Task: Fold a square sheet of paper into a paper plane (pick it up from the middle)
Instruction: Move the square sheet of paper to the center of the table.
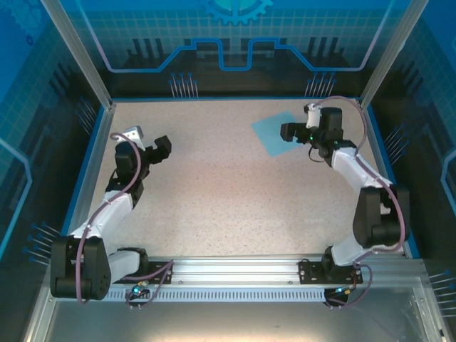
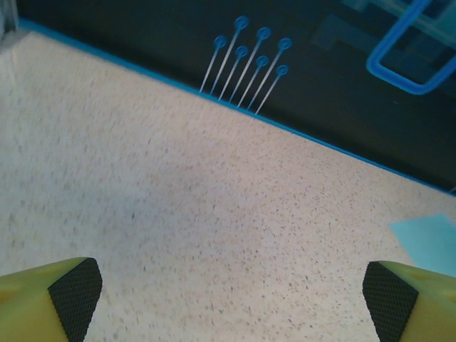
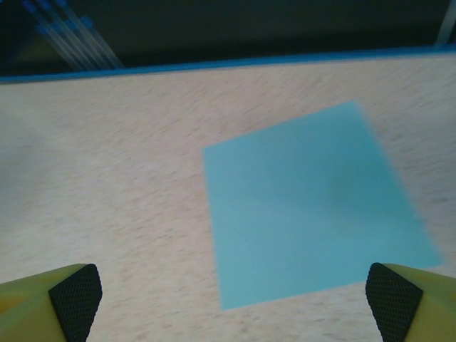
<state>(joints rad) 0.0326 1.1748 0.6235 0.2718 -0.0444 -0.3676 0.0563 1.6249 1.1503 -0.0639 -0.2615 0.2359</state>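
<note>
The left arm (image 1: pixel 107 214) rises from its base at seven o'clock, folds at the elbow and leans up toward ten o'clock. The left gripper (image 1: pixel 161 147) points toward three o'clock, its jaws spread wide with nothing between them. The right arm (image 1: pixel 360 178) climbs from its base at five o'clock to one o'clock. The right gripper (image 1: pixel 291 132) faces nine o'clock, its jaws equally wide and empty. In each wrist view, the yellow fingers (image 2: pixel 75 293) with black pads sit at the lower corners.

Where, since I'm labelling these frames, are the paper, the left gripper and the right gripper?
paper (image 3: pixel 313 206): right wrist view, middle of the sheet.
left gripper (image 2: pixel 232 296): left wrist view, midway between its open fingertips.
right gripper (image 3: pixel 234 296): right wrist view, midway between its open fingertips.
</note>
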